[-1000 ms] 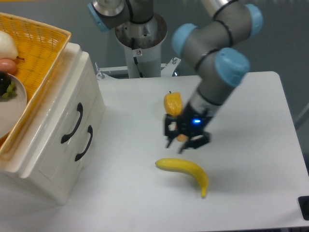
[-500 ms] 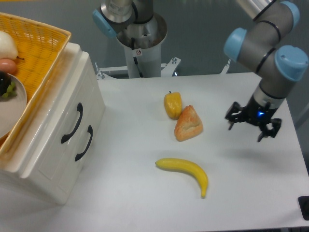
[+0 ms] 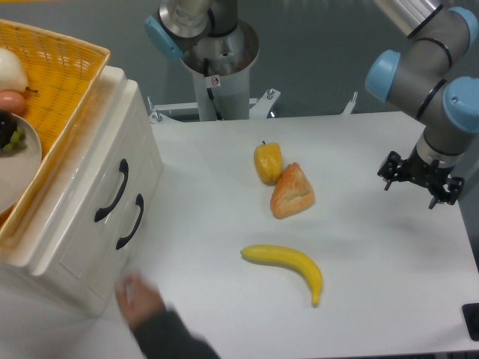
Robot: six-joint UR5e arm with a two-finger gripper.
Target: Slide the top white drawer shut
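Banana lies smooth and curved nearest us; beyond it, a crusty bread wedge touches a yellow pepper. At left, the glossy top white drawer sits flush, black handle curved. Far right, the gripper hovers, fingers spread, empty.

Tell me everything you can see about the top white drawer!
The top white drawer is a glossy white box that looks like plastic, sitting in a white cabinet at the table's left side. Its front carries a curved black handle. It looks pushed in, level with the lower drawer front beneath it. A yellow wicker basket rests on the cabinet above. Nothing touches the drawer front.
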